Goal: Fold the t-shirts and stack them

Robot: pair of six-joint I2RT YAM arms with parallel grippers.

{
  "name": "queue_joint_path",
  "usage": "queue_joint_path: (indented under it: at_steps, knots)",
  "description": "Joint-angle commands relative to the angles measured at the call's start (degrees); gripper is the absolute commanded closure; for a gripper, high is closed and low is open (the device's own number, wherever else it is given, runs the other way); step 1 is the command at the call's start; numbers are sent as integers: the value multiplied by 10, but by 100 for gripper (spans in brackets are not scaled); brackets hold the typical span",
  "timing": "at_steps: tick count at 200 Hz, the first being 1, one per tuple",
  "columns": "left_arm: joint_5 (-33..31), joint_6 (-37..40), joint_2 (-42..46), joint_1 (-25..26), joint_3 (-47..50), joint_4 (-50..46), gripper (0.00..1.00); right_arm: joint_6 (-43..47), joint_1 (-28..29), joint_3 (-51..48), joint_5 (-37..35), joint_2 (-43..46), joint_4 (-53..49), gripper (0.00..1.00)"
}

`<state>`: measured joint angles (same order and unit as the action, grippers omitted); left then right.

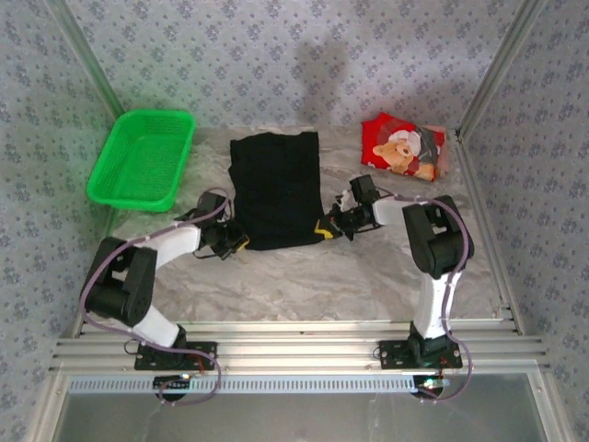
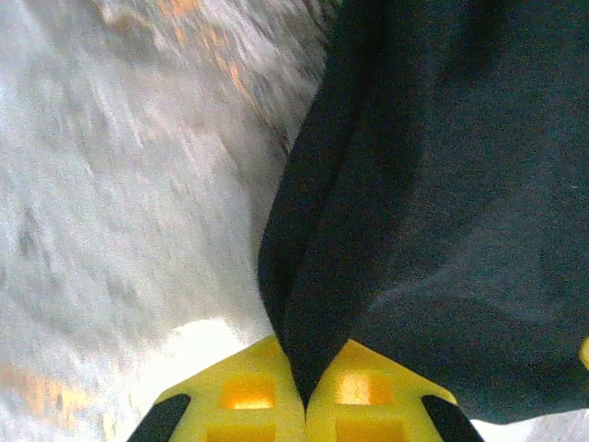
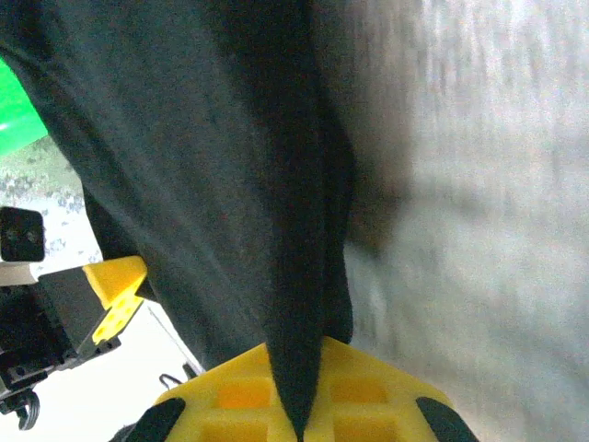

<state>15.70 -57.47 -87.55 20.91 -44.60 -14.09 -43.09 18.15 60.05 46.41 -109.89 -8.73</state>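
The black t-shirt lies flat in the middle of the table, folded to a tall rectangle. My left gripper is shut on its near left corner; in the left wrist view the black cloth is pinched between the yellow fingers. My right gripper is shut on the near right corner, with black cloth wedged between its yellow fingers. The red package with the teddy bear print lies at the far right corner.
A green mesh basket stands at the far left, its corner visible in the right wrist view. The table has a pale marbled cover. Patterned walls close in the back and sides. The left gripper appears in the right wrist view.
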Motion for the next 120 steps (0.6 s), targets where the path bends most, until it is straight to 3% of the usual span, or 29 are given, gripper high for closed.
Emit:
queue_joint_path:
  at_steps: [1,65,120]
  knots:
    - [-39,-2,69,33,34,-61,100,-3,-1,-56,-11,83,-72,100]
    - [-121,-179,287,201,162,-139,100,-93,57,-251,-43,279,-101,100]
    - [-137,-191,384,225,101,-244,100,-147,92,-234,-68,415,-176,100]
